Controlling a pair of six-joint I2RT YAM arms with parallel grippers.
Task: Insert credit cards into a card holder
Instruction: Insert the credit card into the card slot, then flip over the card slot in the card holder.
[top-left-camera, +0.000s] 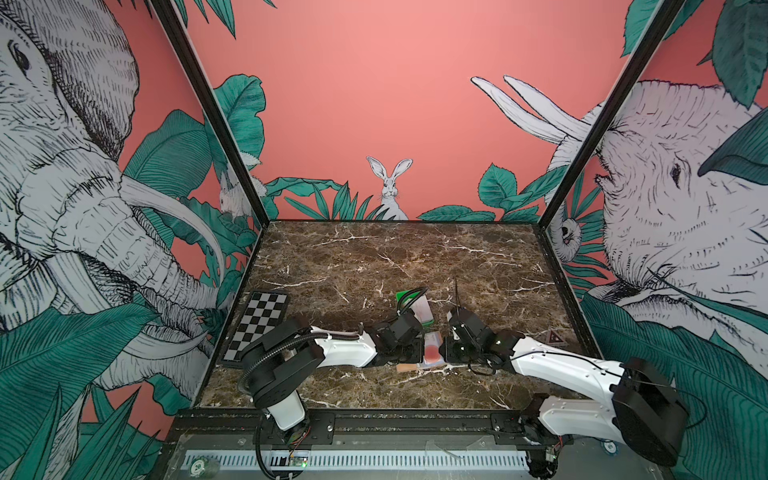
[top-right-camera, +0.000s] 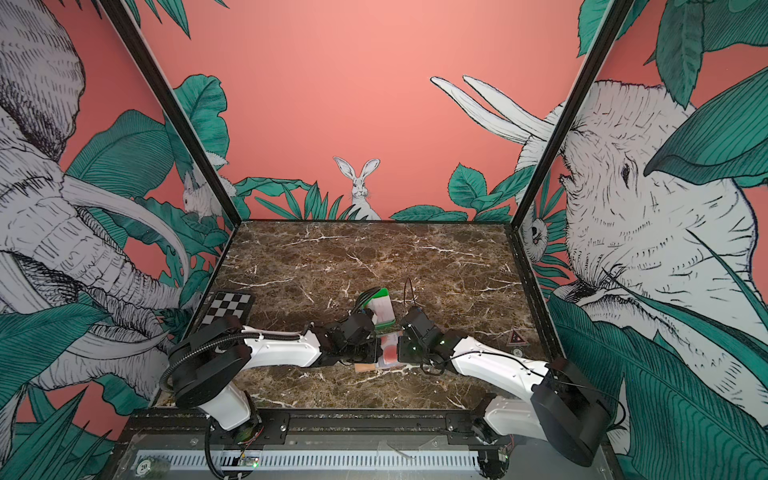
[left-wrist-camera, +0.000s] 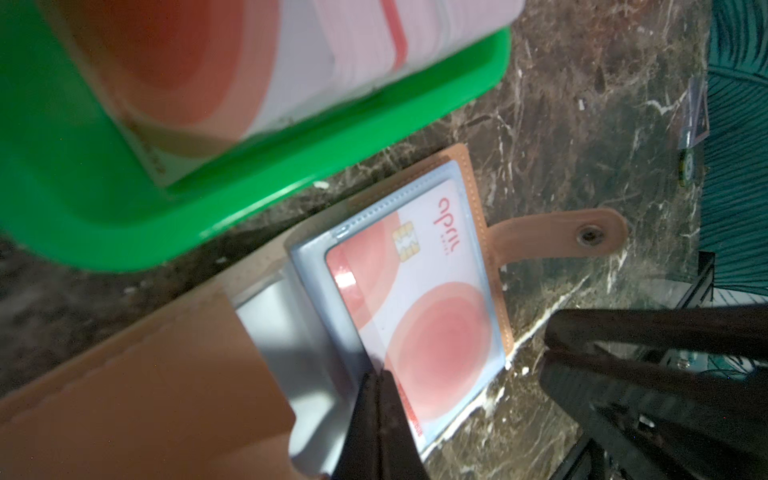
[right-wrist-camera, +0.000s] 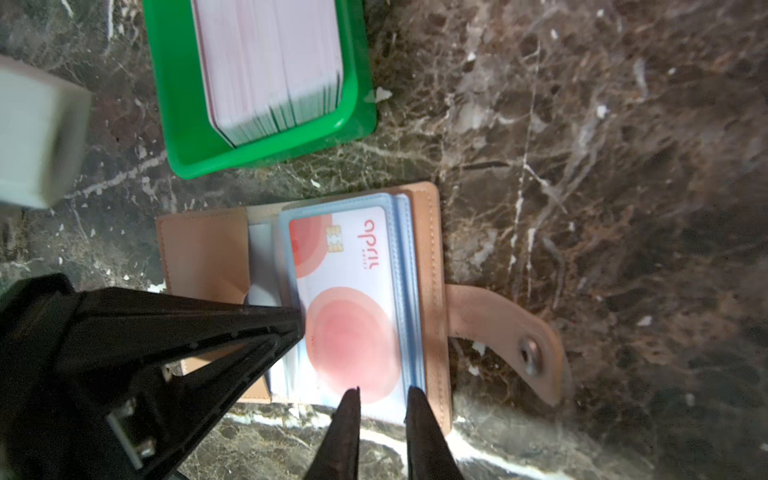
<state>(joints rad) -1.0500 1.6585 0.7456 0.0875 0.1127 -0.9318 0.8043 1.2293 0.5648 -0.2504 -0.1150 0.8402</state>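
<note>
Lying open, tan card holder (right-wrist-camera: 430, 291), white red-circled card (right-wrist-camera: 349, 286) inside, left fingers (left-wrist-camera: 386, 436) pressed together, right fingers (right-wrist-camera: 345, 436) spread.

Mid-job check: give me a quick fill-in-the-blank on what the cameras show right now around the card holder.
The spare credit cards stand stacked in a ___ tray.
The card holder lies ___ on the marble table.
The inserted card bears a large red ___.
The left gripper is ___, while the right gripper has its jaws apart.
Missing words: green; open; circle; shut.
</note>
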